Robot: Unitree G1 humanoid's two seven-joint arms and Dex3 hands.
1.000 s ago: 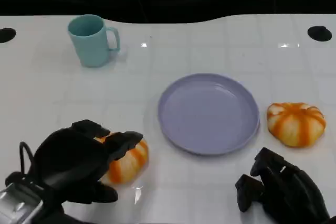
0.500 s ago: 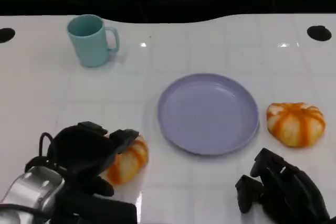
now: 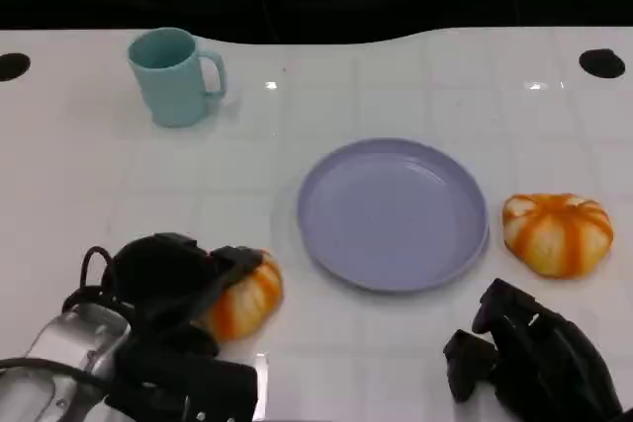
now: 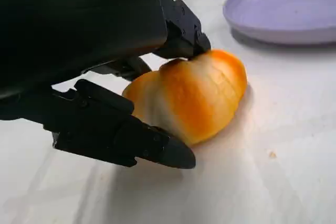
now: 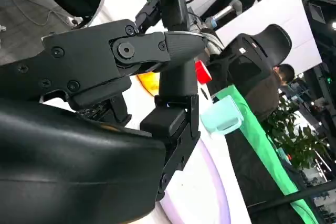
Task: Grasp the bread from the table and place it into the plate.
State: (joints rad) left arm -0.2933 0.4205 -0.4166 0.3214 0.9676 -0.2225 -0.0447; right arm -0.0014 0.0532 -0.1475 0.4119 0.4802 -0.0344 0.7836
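1. Our left hand (image 3: 163,289) was wrapped around a bread (image 3: 242,298) on the table (image 3: 396,76), fingers (image 4: 121,135) touching both its sides.
2. The bread sat just left of the purple plate (image 3: 393,212) (not in it yet).
3. Our right hand (image 3: 529,358) rested low near another bread (image 3: 557,232), fingers curled, holding nothing.

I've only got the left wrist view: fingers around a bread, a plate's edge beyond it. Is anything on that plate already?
Observer: No. The head view shows the purple plate bare.
Operator: Any other bread on the table?
Observer: Yes, a second bread lies to the right of the plate, apart from it.
Operator: Where is the right hand?
Observer: The right hand is near the table's front edge, in front of that second bread, holding nothing.
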